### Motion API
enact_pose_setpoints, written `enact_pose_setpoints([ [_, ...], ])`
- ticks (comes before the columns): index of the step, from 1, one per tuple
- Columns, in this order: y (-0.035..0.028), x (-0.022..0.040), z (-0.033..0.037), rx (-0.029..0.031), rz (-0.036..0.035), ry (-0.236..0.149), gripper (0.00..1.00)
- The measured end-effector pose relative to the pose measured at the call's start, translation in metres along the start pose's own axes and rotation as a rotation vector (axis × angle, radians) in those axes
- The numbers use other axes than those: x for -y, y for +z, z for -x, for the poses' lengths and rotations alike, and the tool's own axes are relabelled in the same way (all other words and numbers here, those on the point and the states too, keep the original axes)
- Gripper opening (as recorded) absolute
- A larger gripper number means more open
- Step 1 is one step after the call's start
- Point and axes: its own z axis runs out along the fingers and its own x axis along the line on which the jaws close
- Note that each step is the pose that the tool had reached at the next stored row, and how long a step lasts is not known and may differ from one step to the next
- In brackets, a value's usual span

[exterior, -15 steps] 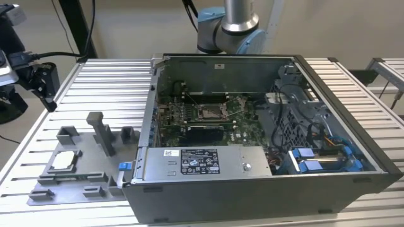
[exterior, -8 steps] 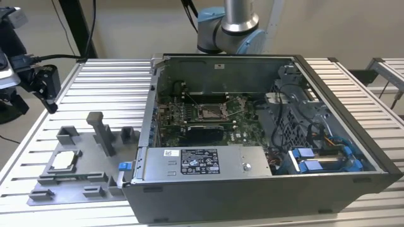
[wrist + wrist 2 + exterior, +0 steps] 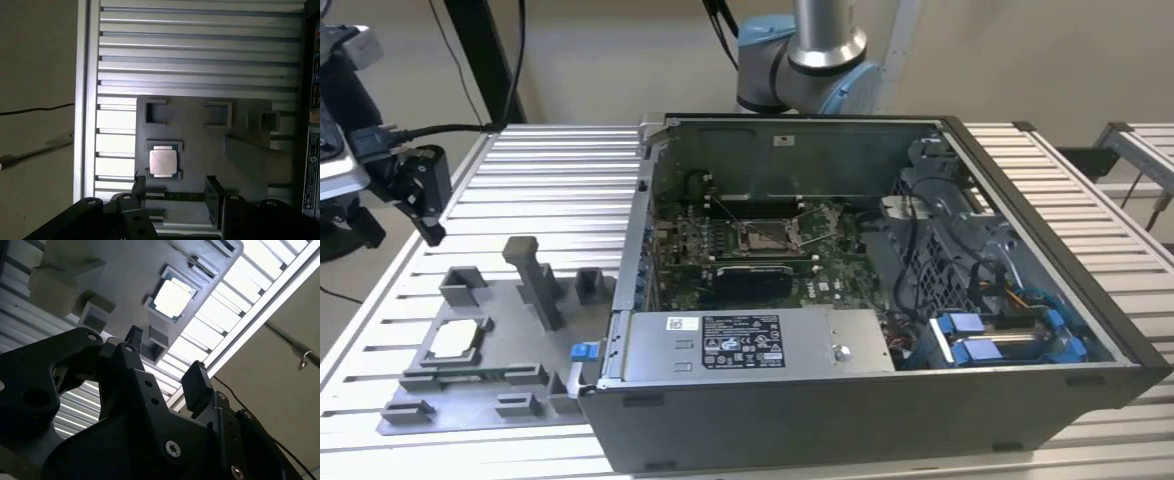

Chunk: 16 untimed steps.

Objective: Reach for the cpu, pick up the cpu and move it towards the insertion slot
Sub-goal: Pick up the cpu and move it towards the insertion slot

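Over a ribbed metal table (image 3: 200, 50), the wide-open, empty tool (image 3: 175, 192) faces the square cpu (image 3: 163, 161).

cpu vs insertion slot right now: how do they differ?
Place: the cpu lies in the grey fixture on the slatted table; the insertion slot sits inside the open computer case. Look: the cpu is a plain pale square; the slot is a metal frame with a darker centre. Both are square and lie flat.

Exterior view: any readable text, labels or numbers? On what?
Black label on the power supply: print too small to read.
White sticker beside it: too small to read.
Small sticker on the back wall of the case: unreadable.
cpu: no legible marking.
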Motion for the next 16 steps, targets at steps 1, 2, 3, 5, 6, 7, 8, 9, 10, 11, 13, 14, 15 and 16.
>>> enact_pose_setpoints([
  [1, 0.0009, 0.0000, 0.0000, 0.0000, 0.0000, 0.000, 1.00],
  [2, 0.0018, 0.0001, 0.0000, 0.0000, 0.0000, 0.000, 1.00],
  [3, 0.0028, 0.0001, 0.0000, 0.0000, 0.0000, 0.000, 1.00],
  [5, 0.0047, 0.0002, 0.0000, 0.0000, 0.0000, 0.000, 1.00],
  [6, 0.0056, 0.0002, 0.0000, 0.0000, 0.0000, 0.000, 1.00],
  [7, 0.0066, 0.0003, 0.0000, 0.0000, 0.0000, 0.000, 1.00],
  [8, 0.0075, 0.0003, 0.0000, 0.0001, 0.0001, 0.000, 1.00],
  [9, 0.0084, 0.0003, 0.0000, 0.0000, 0.0000, 0.000, 1.00],
  [10, 0.0093, 0.0003, 0.0000, 0.0000, 0.0000, 0.000, 1.00],
  [11, 0.0104, 0.0004, 0.0000, 0.0000, 0.0000, 0.000, 1.00],
  [13, 0.0123, 0.0005, 0.0000, 0.0001, 0.0001, 0.000, 1.00],
  [14, 0.0132, 0.0005, 0.0000, 0.0000, 0.0000, 0.000, 1.00],
  [15, 0.0141, 0.0006, 0.0000, 0.0000, 0.0000, 0.000, 1.00],
  [16, 0.0150, 0.0006, 0.0000, 0.0000, 0.0000, 0.000, 1.00],
])
